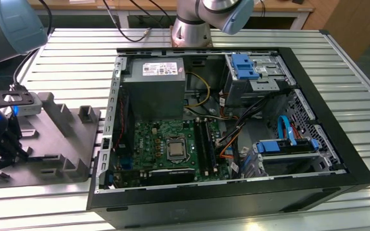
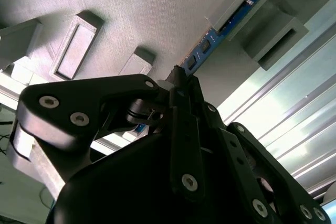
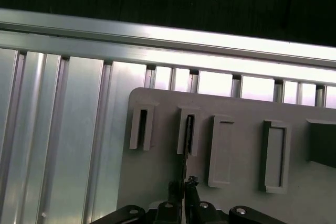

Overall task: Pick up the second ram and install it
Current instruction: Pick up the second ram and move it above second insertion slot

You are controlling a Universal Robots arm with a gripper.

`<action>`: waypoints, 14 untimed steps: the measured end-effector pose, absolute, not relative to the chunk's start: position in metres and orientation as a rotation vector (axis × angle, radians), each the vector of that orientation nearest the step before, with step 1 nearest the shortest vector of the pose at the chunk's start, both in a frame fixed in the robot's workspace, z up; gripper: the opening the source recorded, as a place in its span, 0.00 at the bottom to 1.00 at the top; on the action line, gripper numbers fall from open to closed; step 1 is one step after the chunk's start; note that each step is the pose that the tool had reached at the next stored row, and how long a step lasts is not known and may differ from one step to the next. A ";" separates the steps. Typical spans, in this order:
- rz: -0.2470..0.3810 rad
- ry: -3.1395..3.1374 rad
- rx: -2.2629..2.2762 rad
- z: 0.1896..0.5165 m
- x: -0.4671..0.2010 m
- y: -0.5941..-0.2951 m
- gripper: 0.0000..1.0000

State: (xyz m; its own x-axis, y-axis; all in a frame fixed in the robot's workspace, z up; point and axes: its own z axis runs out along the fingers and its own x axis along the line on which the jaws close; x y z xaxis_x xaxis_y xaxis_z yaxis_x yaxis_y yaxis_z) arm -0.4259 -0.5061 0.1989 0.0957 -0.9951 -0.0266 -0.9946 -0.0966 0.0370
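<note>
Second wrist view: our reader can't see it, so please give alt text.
A black gripper is shut on a thin blue-green ram stick that stands in a slot of a grey plastic holder on a ribbed metal table.

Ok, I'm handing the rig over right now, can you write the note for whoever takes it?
Gripper: shut on the second ram, with the stick between its fingertips in both wrist views.
Ram: on edge in the slots of the grey holder, on the table beside the open computer case, at the exterior view's left.
Done: grasp made.
Left: ram not yet out of the holder, not yet in the memory slots on the motherboard.
</note>
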 end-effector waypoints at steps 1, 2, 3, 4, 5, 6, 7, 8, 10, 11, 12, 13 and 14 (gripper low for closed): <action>-0.070 -2.105 2.318 0.199 -0.426 -0.506 0.17; -0.070 -2.105 2.318 0.199 -0.426 -0.506 0.17; -0.069 -2.105 2.318 0.199 -0.426 -0.506 0.12; -0.069 -2.105 2.318 0.199 -0.426 -0.506 0.12; -0.069 -2.105 2.318 0.199 -0.426 -0.506 0.12; -0.069 -2.105 2.318 0.199 -0.426 -0.506 0.12; -0.069 -2.105 2.318 0.199 -0.426 -0.506 0.12; -0.069 -2.105 2.317 0.199 -0.426 -0.506 0.12; -0.069 -2.121 2.302 0.199 -0.426 -0.506 0.12; -0.069 -2.136 2.289 0.199 -0.426 -0.506 0.12; -0.069 -2.153 2.274 0.199 -0.426 -0.506 0.12; -0.069 -2.169 2.259 0.199 -0.426 -0.506 0.12; -0.069 -2.187 2.242 0.198 -0.426 -0.506 0.12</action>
State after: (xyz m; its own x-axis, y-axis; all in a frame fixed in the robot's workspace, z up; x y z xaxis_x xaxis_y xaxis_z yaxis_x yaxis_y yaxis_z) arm -0.4259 -0.5060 0.1984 0.0246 -0.9994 -0.0256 -0.9990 -0.0256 0.0372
